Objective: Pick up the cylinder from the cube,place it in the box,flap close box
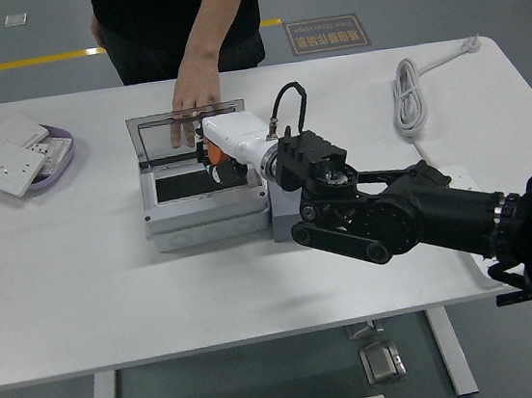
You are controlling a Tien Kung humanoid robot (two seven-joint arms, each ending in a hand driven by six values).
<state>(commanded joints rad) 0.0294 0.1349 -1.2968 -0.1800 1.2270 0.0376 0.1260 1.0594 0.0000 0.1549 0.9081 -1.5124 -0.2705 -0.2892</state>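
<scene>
My right hand point(226, 150) is over the open grey box point(204, 205), fingers clamped on the orange cylinder point(214, 154), above the box's cavity. Grey cube point(284, 218) touches box's right side. Person's hand point(194, 101) holds the clear lid point(178, 134) open.

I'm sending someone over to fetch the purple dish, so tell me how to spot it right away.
Start at the white table and go to its far left corner, well away from the grey box in the middle. The purple dish sits there, shallow and oval, holding white wall plates. It is the only purple thing on the table.
</scene>
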